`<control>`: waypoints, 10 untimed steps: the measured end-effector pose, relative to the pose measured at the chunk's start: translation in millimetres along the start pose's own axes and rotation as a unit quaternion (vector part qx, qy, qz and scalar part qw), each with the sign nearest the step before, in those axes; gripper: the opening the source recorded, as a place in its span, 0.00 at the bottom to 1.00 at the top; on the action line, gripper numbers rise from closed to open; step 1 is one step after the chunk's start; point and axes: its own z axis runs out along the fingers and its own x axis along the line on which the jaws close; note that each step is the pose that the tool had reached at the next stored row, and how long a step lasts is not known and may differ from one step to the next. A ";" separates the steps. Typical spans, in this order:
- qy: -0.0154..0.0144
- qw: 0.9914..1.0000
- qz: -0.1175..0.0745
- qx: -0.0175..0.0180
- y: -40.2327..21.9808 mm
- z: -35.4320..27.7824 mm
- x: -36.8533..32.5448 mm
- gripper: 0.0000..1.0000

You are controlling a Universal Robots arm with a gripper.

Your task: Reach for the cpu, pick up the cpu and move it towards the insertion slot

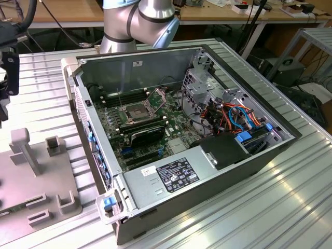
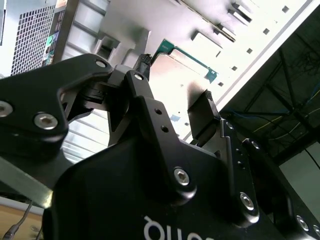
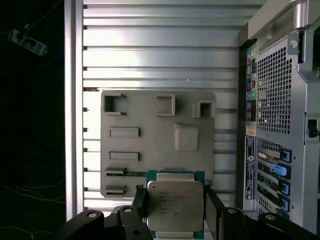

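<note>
The cpu (image 3: 175, 205), a small square chip with a pale metallic face and a green edge, sits between two black fingers (image 3: 140, 202) of my gripper (image 3: 175, 200), which is shut on it. The second wrist view shows the chip's green edge (image 2: 187, 55) at the fingertips (image 2: 145, 65). In the exterior view the gripper (image 1: 7, 72) hangs at the far left, above the grey fixture plate (image 1: 31, 181) and outside the case. The insertion slot (image 1: 134, 112), a metal-framed socket with a dark centre, lies on the motherboard with its thin bracket (image 1: 158, 96) hinged up.
The open computer case (image 1: 244, 155) lies on a ribbed aluminium table (image 1: 290, 207). A black expansion card (image 1: 148, 136) sits beside the socket, with orange and blue cables (image 1: 233, 116) to the exterior view's right. The case's rear panel (image 3: 275, 125) stands beside the fixture plate (image 3: 150, 115).
</note>
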 end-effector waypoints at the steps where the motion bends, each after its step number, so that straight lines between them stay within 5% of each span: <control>1: 0.000 1.000 0.000 0.000 0.0 0.0 -2.7 0.55; 10: 0.000 1.000 0.000 0.000 -0.3 -0.1 -21.5 0.55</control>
